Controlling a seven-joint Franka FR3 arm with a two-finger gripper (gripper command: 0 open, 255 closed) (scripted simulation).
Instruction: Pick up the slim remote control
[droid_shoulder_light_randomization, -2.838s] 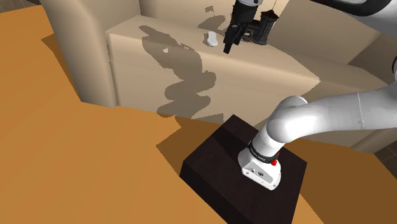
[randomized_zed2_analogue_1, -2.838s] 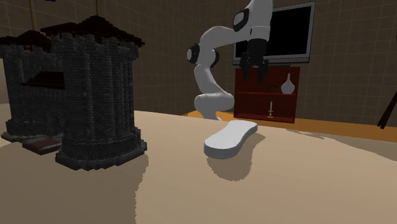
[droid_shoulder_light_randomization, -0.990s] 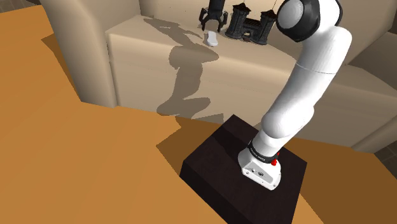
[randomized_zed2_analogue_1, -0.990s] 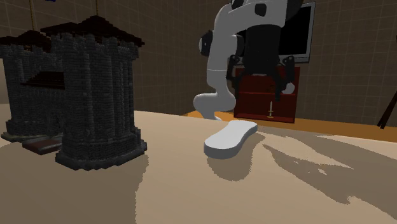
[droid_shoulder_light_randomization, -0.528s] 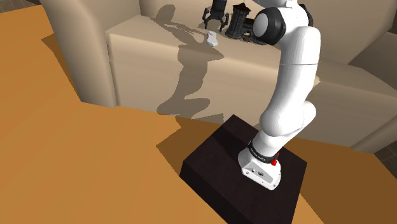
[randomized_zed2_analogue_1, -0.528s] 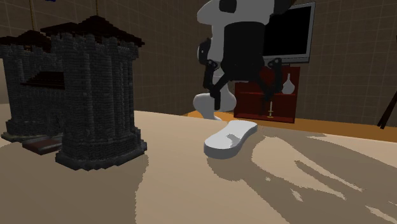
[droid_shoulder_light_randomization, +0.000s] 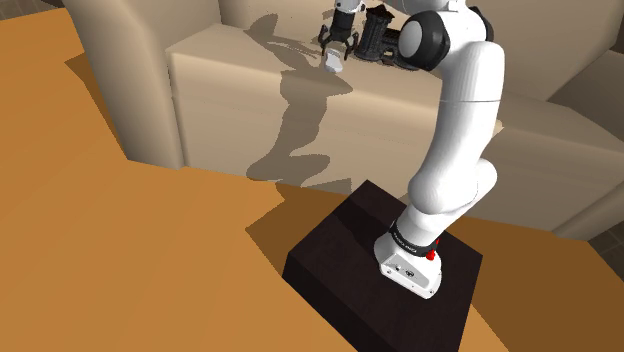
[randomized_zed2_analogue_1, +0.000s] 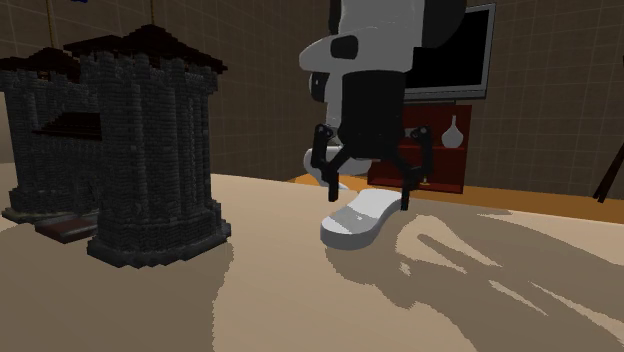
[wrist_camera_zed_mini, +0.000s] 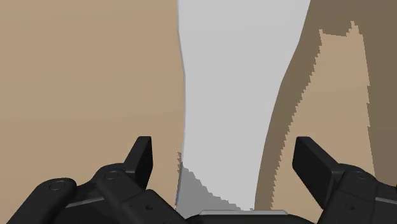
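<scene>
The slim remote (randomized_zed2_analogue_1: 358, 220) is a plain pale grey, elongated slab lying flat on the beige surface (randomized_zed2_analogue_1: 480, 290). In the shoulder view the remote (droid_shoulder_light_randomization: 332, 63) is a small pale shape near the surface's far edge. My black gripper (randomized_zed2_analogue_1: 368, 196) hangs straight down over its far end, open, with one finger on each side and low enough to straddle it. In the wrist view the remote (wrist_camera_zed_mini: 235, 95) runs lengthwise between the spread fingers (wrist_camera_zed_mini: 141, 156) of the gripper (wrist_camera_zed_mini: 228, 160), and neither finger touches it.
A dark stone toy castle (randomized_zed2_analogue_1: 150, 150) stands on the same surface beside the remote; it is the castle (droid_shoulder_light_randomization: 385, 35) right beside the gripper. A beige armrest (droid_shoulder_light_randomization: 130, 80) rises at the shoulder view's left. Beyond are a TV (randomized_zed2_analogue_1: 455, 60) and red cabinet (randomized_zed2_analogue_1: 445, 150).
The gripper has come down from well above the remote until its open fingers flank it. The remote and castle have not moved.
</scene>
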